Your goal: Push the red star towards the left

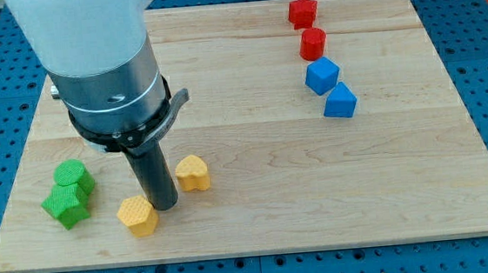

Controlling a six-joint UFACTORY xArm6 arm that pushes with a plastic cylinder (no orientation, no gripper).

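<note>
The red star (302, 11) lies near the view's top right on the wooden board (259, 214). A second red block (313, 43), rounded, sits just below it. My tip (165, 204) rests far away at the lower left, between two yellow blocks: a yellow heart (193, 172) to its right and a yellow block (137, 215) to its lower left. The tip touches neither red block.
Two blue blocks (321, 75) (340, 102) lie below the red ones at the right. Two green blocks (73, 176) (66, 205) sit near the board's left edge. The arm's grey body (103, 69) covers the board's upper left.
</note>
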